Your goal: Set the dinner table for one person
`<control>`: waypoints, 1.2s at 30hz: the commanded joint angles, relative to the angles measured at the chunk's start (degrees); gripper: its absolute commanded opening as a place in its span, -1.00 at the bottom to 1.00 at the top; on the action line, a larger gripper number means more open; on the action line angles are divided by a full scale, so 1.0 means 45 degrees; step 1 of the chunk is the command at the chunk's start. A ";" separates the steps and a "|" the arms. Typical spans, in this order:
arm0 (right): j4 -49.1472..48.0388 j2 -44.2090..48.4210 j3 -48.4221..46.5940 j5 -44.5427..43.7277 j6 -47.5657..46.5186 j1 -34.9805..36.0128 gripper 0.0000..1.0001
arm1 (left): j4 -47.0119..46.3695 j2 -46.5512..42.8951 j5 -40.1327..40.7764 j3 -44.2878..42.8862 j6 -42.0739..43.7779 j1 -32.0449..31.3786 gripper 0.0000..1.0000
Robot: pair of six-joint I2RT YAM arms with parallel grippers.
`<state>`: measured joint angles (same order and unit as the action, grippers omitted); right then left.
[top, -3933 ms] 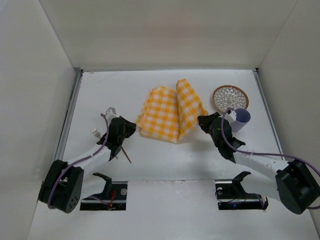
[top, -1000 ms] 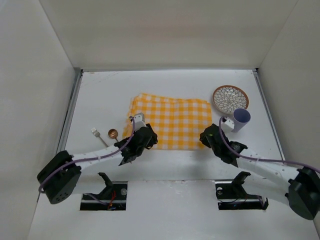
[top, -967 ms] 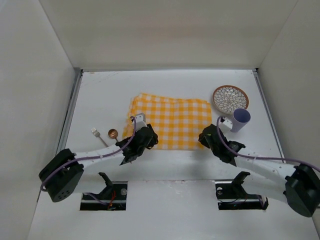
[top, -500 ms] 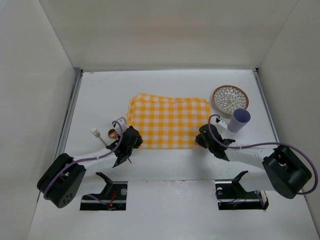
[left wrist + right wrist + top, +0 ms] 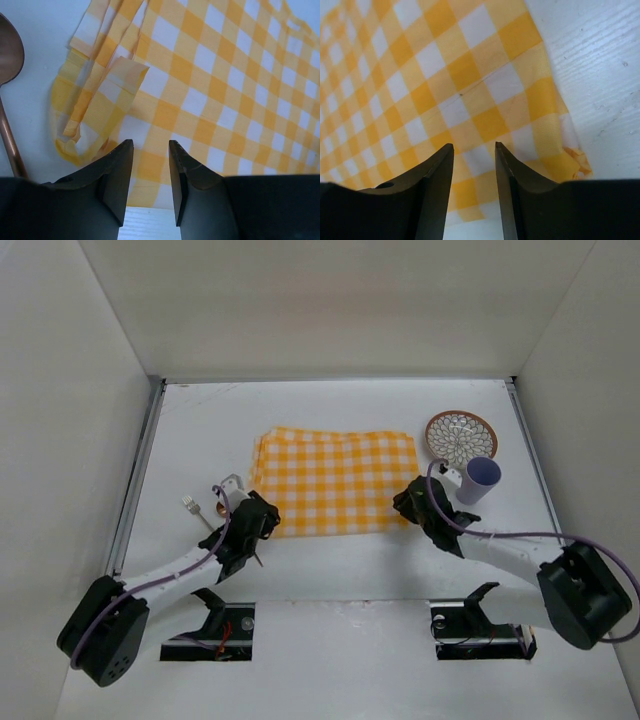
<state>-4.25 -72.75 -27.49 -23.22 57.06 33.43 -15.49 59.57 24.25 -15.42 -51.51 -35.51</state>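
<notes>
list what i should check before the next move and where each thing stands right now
1. Spread: cloth lies open on the dinner table - ok
2. Flatness: its near left corner is folded over and bunched - not ok
3. Release: left gripper open, nothing between the fingers - ok
4. Release: right gripper open above the near right corner - ok
5. Dishes: plate and upright cup sit right of the cloth - ok
6. Cutlery: spoon and fork lie left of the cloth, off it - ok

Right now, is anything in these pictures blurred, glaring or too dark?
Top external: even soft light, no glare, checked cloth crisp. Left wrist: cloth slightly soft, left fingers nearly black. Right wrist: table grain sharp, right fingers underexposed.
</notes>
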 commanded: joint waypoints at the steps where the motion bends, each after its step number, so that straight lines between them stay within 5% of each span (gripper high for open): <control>1: 0.0551 0.1690 0.0246 -0.0657 0.0072 0.0099 -0.25 | 0.0452 -0.0814 0.0177 -0.0341 0.0098 0.0030 -0.35; 5: 0.1977 0.3156 0.0931 -0.1673 0.1595 0.0431 -0.72 | 0.0181 -0.0487 0.0119 -0.0752 0.0059 -0.0438 -0.35; 15: 0.2994 0.1053 0.0074 -0.2592 0.3119 0.0510 -0.74 | -0.0933 0.0474 -0.0857 -0.0051 -0.0097 0.0672 -0.35; 25: 0.6256 -0.0551 -0.1567 -0.4117 0.5874 0.1135 -0.83 | -0.1285 -0.0074 -0.1618 0.0536 -0.0078 0.1825 -0.33; 27: 0.6471 -0.0339 -0.1529 -0.4194 0.5972 0.1135 -0.77 | -0.1382 -0.0132 -0.1969 0.0614 -0.0039 0.2118 -0.33; 33: 0.6881 0.2334 -0.1898 -0.4177 0.3519 0.1213 -0.06 | -0.1461 -0.0835 -0.2127 0.0634 0.0293 0.1769 -0.33; 36: 0.7505 0.3623 -0.2776 -0.3844 0.1974 0.1272 0.01 | -0.1461 -0.1069 -0.2127 0.0595 0.0508 0.1612 -0.33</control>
<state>26.72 -61.04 -34.74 -39.90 74.06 38.37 -20.34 56.42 15.42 -12.78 -50.85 -27.55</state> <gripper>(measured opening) 0.499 0.334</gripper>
